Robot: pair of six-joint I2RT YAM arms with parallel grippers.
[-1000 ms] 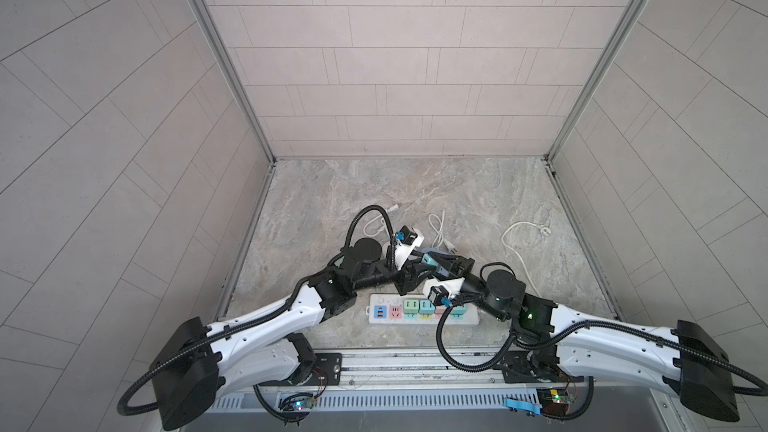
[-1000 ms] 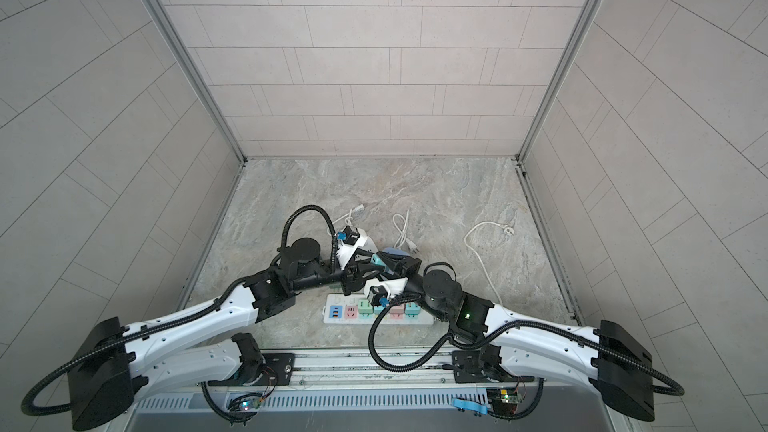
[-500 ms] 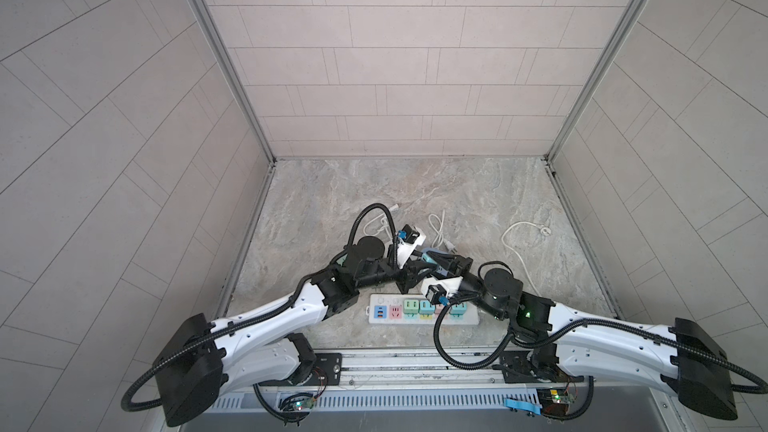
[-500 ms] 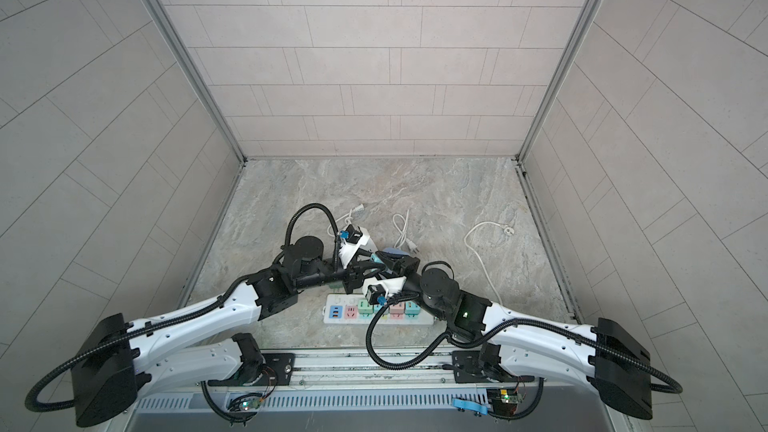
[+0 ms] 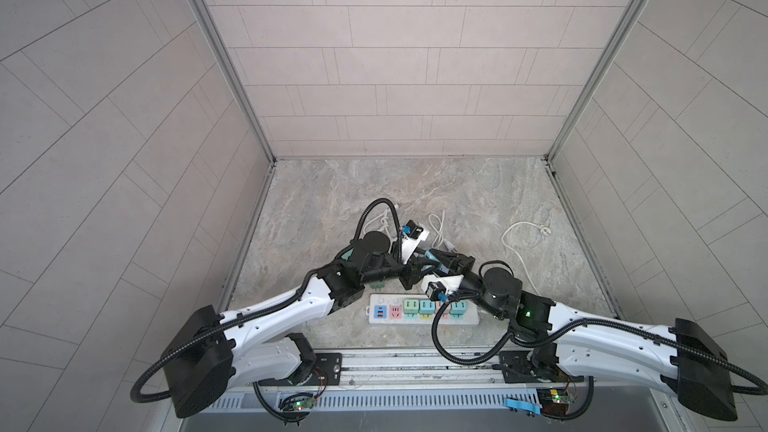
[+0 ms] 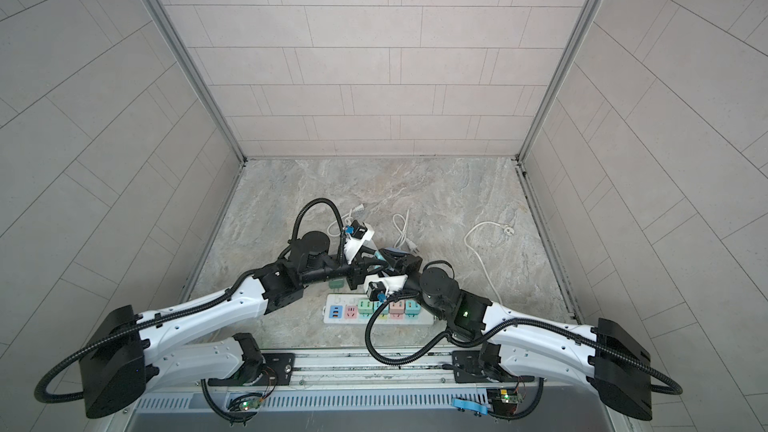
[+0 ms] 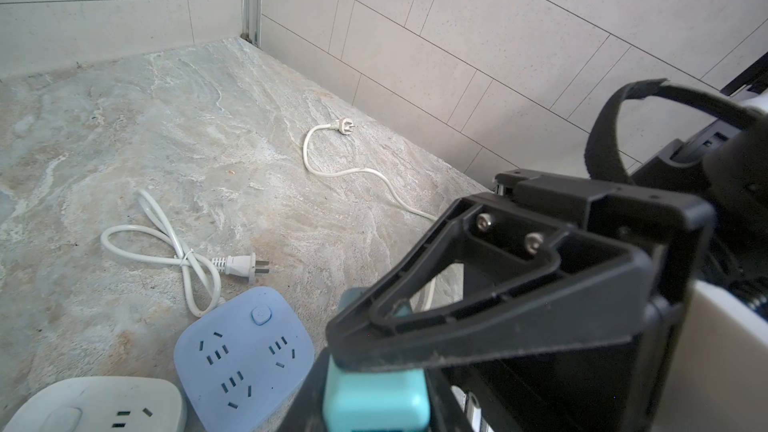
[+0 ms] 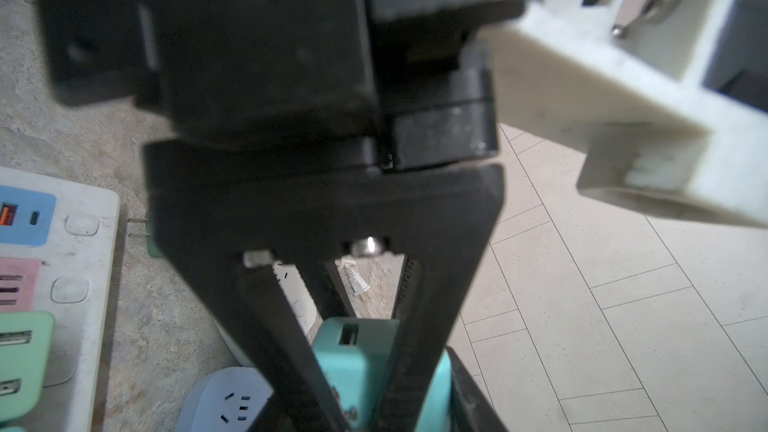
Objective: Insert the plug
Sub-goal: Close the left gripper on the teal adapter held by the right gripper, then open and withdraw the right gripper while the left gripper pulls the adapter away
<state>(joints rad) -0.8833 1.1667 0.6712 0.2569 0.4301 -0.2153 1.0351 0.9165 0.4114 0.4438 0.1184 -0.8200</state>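
The plug (image 5: pixel 434 259) is a teal block held above the floor at the middle, behind the white power strip (image 5: pixel 469 318). My left gripper (image 5: pixel 424 267) and right gripper (image 5: pixel 444 263) meet on it from opposite sides, fingers crossed over each other. In the left wrist view the plug (image 7: pixel 376 403) sits clamped in my left gripper (image 7: pixel 376 417), with a right finger (image 7: pixel 478 317) lying across it. In the right wrist view the plug (image 8: pixel 353 351) shows its USB slot, and my right gripper (image 8: pixel 374 413) is shut on its sides.
The power strip (image 6: pixel 424 318) carries several green, pink and teal plugs. A green plug (image 5: pixel 377 284) lies loose on the floor beside it. A blue socket block (image 7: pixel 245 355) and a white one (image 7: pixel 95 405) lie under the grippers. White cords (image 7: pixel 166 238) trail behind, one ending in a plug (image 7: pixel 345 126).
My left gripper has closed on the plug that the right gripper holds. The right arm shifted slightly left, then stayed put.
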